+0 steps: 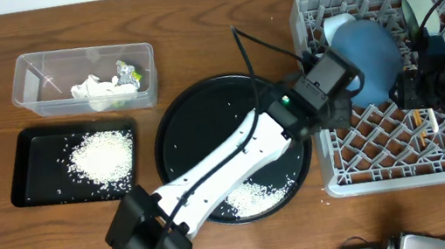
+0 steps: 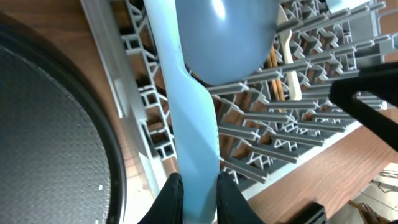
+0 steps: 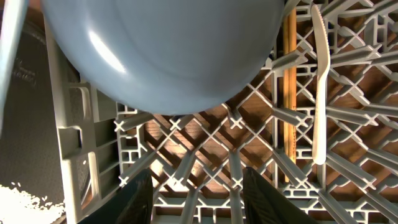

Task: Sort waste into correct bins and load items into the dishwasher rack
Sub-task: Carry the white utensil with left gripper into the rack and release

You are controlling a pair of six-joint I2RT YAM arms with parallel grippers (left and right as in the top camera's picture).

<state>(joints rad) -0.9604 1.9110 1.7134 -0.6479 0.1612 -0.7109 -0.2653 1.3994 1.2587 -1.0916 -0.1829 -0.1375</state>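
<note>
Left tool [image 2: 198,186] is clamped tight on a long light-blue utensil. The big blue bowl's over the left part of the dishwasher rack [image 1: 385,144], rounded outside facing up. Right tool [image 3: 199,190] hangs just above the rack's lattice, fingers spread apart.

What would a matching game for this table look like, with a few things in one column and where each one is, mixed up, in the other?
Things:
1. crumpled napkin
2. long light-blue utensil
3. white plastic cutlery piece
4. biggest rice heap

Places:
A. gripped by the left claw
B. in the clear tub
C. lying on the lattice floor of the grey rack
D. in the black rectangular tray

Pairs: 1-B, 2-A, 3-C, 4-D.
</note>
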